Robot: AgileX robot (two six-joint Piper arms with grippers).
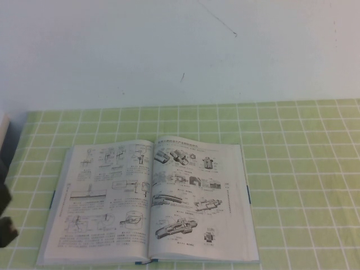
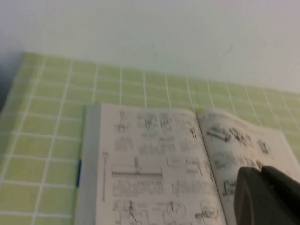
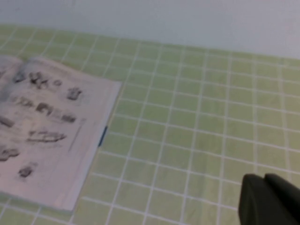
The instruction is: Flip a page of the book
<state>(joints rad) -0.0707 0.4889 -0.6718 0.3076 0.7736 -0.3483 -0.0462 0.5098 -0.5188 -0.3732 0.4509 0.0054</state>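
Observation:
The book [image 1: 107, 197] lies open and flat on the green checked table, with blue cover edges showing. Its right-hand leaf, the page [image 1: 194, 197], shows black machine-part drawings and lies flat. The left-hand leaf carries line sketches in a grid. My left gripper [image 2: 260, 171] is shut and empty, hovering near the book's lower left corner; the page [image 2: 239, 138] shows beyond it. A dark part of the left arm [image 1: 4, 219] shows at the left edge of the high view. My right gripper [image 3: 264, 177] is shut and empty, over bare table to the right of the page [image 3: 47, 122].
The green checked tablecloth [image 1: 304, 185] extends to the right of and behind the book. A white wall [image 1: 180, 50] stands behind the table. A dark object [image 1: 3, 135] stands at the far left edge.

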